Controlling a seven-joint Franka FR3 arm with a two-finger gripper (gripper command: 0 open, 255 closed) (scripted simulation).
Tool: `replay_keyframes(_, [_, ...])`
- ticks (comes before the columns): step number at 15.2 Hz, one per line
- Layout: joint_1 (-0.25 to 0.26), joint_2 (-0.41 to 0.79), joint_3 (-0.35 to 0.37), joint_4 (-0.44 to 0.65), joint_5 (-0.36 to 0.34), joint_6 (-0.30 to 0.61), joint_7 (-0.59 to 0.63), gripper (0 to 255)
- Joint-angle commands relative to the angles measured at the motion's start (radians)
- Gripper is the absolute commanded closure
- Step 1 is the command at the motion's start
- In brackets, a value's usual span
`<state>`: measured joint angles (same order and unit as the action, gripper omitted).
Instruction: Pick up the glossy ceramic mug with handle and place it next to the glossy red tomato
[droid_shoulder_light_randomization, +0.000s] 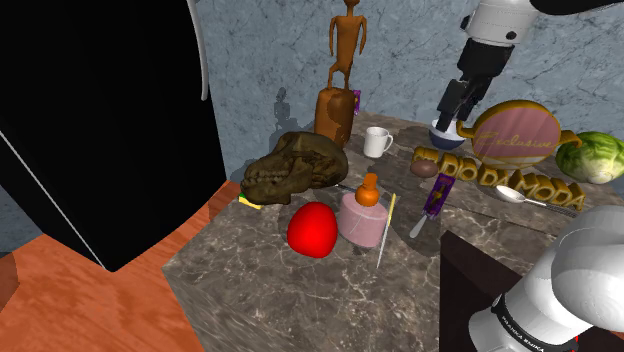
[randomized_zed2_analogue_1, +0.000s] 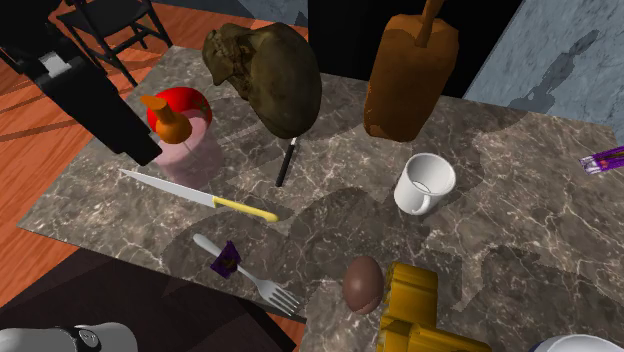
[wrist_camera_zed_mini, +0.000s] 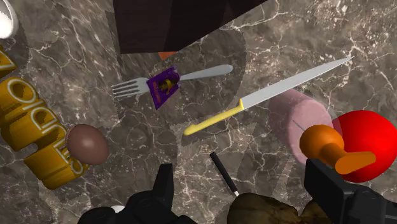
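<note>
In the shoulder view a tall black block (droid_shoulder_light_randomization: 100, 120) stands at the far left on the orange floor (droid_shoulder_light_randomization: 60, 300), close to the left edge of the marble surface (droid_shoulder_light_randomization: 280, 290). The near-left part of the surface is bare up to that edge.

Next comes a brown lumpy skull-like object (droid_shoulder_light_randomization: 297, 167), and in front of it the red tomato (droid_shoulder_light_randomization: 312, 229). The tomato sits just beside a pink bottle with an orange pump (droid_shoulder_light_randomization: 362, 212). A yellow-handled knife (droid_shoulder_light_randomization: 386, 230) lies on the bottle's other side.

Behind these, the white mug (droid_shoulder_light_randomization: 377, 142) stands upright at the foot of a brown statue (droid_shoulder_light_randomization: 340, 80), its handle turned to the shoulder view's right. The lump and the bottle lie between mug and tomato.

Further right the gripper (droid_shoulder_light_randomization: 450, 118) hangs well above the surface and apart from the mug, over gold letters (droid_shoulder_light_randomization: 500, 178). In the wrist view the fingers (wrist_camera_zed_mini: 164, 184) stand wide apart, clasping and touching nothing. Below them lie a fork (wrist_camera_zed_mini: 137, 86), a brown egg (wrist_camera_zed_mini: 88, 144) and a black pen (wrist_camera_zed_mini: 224, 173).

A lettuce (droid_shoulder_light_randomization: 592, 157) closes the right end.
</note>
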<state>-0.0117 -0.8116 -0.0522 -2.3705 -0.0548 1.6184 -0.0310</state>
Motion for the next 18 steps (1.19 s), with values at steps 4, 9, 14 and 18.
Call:
replay_keyframes(4, [-0.007,0.088,-0.030,0.002,-0.020,0.086,-0.028,0])
replay_keyframes(9, [-0.015,0.250,-0.079,0.034,-0.042,0.220,-0.074,0])
replay_keyframes(14, [-0.020,0.428,-0.124,0.100,-0.045,0.335,-0.122,0])
replay_keyframes(18, [-0.023,0.577,-0.157,0.175,-0.033,0.410,-0.165,0])
